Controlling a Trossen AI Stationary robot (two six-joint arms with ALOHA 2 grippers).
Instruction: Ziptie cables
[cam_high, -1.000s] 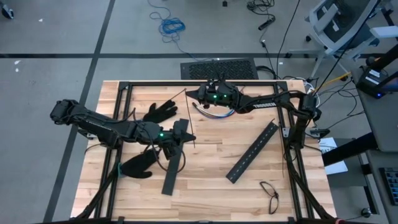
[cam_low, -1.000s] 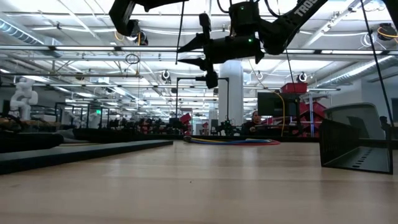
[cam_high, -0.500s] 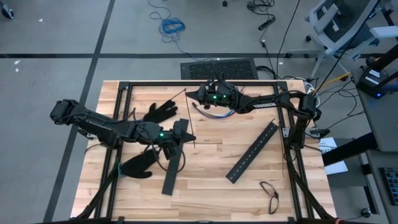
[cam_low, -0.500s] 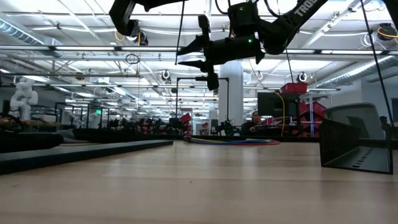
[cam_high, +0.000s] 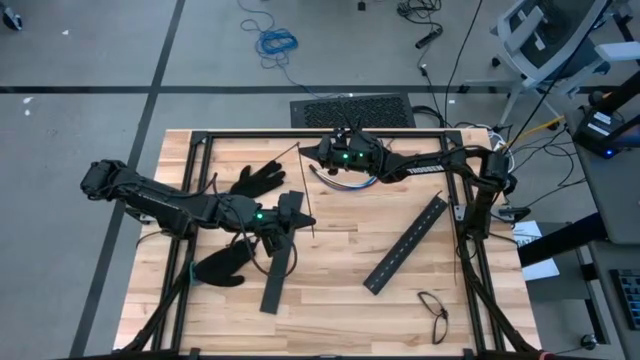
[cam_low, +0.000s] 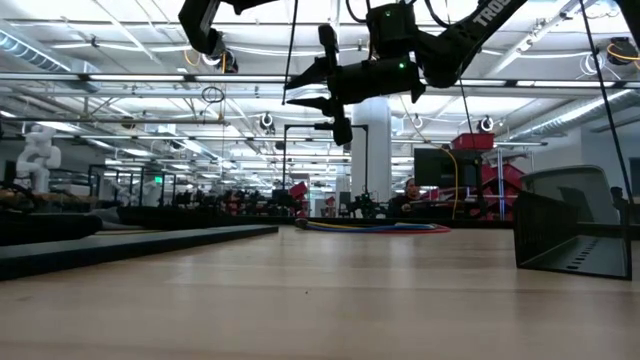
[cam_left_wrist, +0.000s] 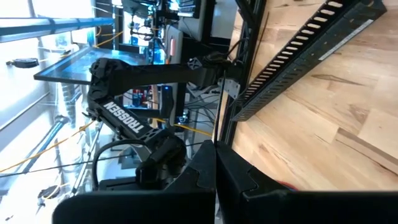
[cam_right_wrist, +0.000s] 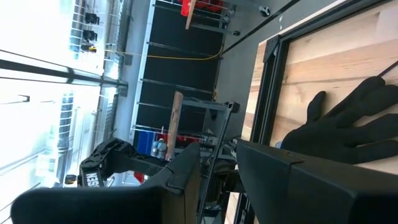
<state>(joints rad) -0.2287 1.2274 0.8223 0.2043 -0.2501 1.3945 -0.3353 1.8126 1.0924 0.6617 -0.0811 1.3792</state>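
The cables (cam_high: 343, 180) lie in a loose coloured bundle on the table near its far edge; the low view shows them flat on the wood (cam_low: 372, 227). My right gripper (cam_high: 312, 153) hangs above them, level, its fingers (cam_low: 303, 70) one over the other with a gap between. My left gripper (cam_high: 298, 218) is over the table's middle, shut on a thin dark ziptie (cam_high: 304, 190). The ziptie runs toward the far edge and ends beside the right gripper's fingertips. Whether the right gripper touches it I cannot tell. My left gripper pinches the ziptie between its two shut fingers, and the strip (cam_left_wrist: 216, 147) comes out from between their tips. The fingers point roughly level toward the table's far right. The ziptie is lifted clear of the table and reaches away toward the far edge (cam_low: 292, 50).
Two black gloves (cam_high: 262, 178) (cam_high: 222, 265) lie by the left arm. A plain flat black bar lies left of the middle, and a slotted, angled one right of it. Eyeglasses (cam_high: 432, 310) lie near the right front corner. A black frame (cam_high: 250, 133) borders the table.
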